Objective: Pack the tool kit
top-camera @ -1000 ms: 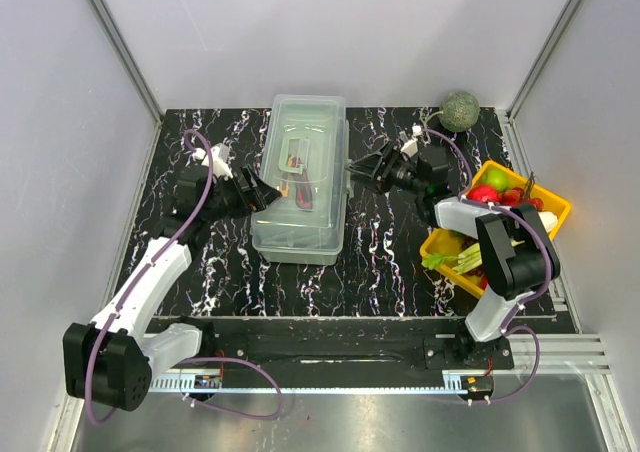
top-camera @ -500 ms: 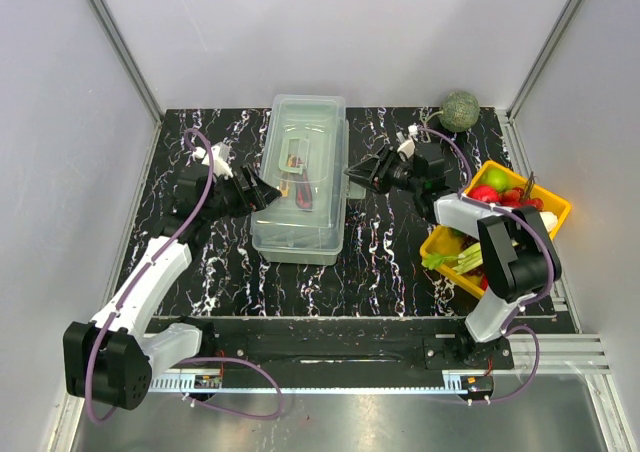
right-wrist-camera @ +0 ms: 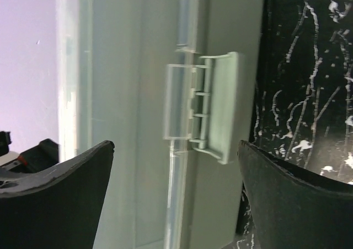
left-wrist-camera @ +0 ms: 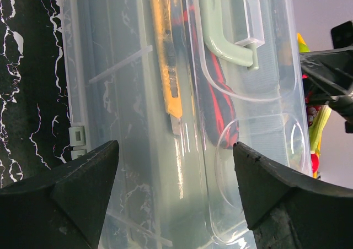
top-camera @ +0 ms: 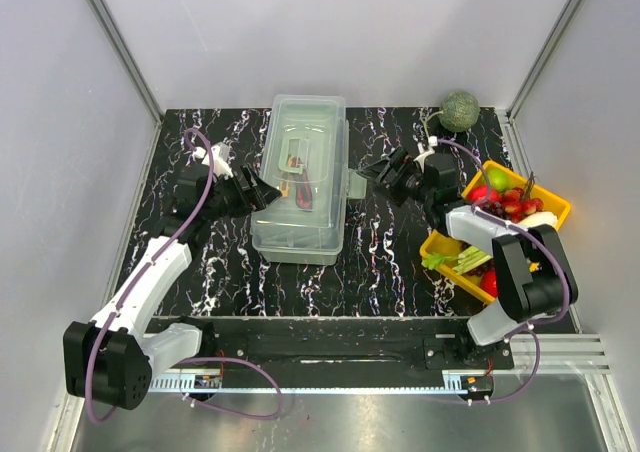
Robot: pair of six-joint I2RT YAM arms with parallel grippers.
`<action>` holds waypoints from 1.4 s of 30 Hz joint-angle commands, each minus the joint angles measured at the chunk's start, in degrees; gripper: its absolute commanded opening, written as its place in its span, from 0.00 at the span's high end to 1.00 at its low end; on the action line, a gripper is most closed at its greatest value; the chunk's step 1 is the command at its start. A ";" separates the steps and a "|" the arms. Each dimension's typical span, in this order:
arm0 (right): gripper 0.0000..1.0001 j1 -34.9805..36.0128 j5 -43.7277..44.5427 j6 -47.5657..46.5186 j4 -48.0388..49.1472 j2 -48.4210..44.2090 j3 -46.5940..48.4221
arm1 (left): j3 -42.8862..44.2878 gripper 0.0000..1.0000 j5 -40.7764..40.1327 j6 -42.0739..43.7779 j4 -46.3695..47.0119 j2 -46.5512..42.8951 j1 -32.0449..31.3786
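Note:
The tool kit is a pale grey-green toolbox (top-camera: 300, 177) with a clear lid, standing mid-table. Through the lid I see a yellow knife (left-wrist-camera: 165, 56) and red pliers (left-wrist-camera: 218, 106) beside the green handle (left-wrist-camera: 223, 34). My left gripper (top-camera: 262, 190) is open at the box's left side, its jaws spread across the lid (left-wrist-camera: 175, 146). My right gripper (top-camera: 386, 172) is open, a short way off the box's right side, holding nothing. Between its fingertips (right-wrist-camera: 175, 144) a grey-green latch (right-wrist-camera: 212, 114) stands flipped out from the box wall, also seen from above as the latch (top-camera: 354, 185).
A yellow tray of fruit and vegetables (top-camera: 548, 204) (top-camera: 436, 244) sits at the right, under the right arm. A round green melon (top-camera: 460, 110) lies at the back right corner. Grey walls enclose the black marbled table (top-camera: 200, 272).
My right gripper has drawn back to the right from the box's side and opened wide. The latch now sticks out from the box. The left arm has stayed put.

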 commanded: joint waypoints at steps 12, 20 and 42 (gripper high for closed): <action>0.01 -1.18 -13.65 21.98 56.64 23.58 -3.63 | 0.18 0.14 1.53 2.99 -8.15 1.52 -1.51; 0.01 -1.09 -17.96 28.86 64.23 27.20 -0.91 | 0.27 0.14 1.26 3.26 -8.59 1.17 -1.59; 0.29 -0.91 -22.80 30.37 55.20 22.11 2.61 | 0.36 0.14 1.09 3.35 -8.59 1.44 -1.59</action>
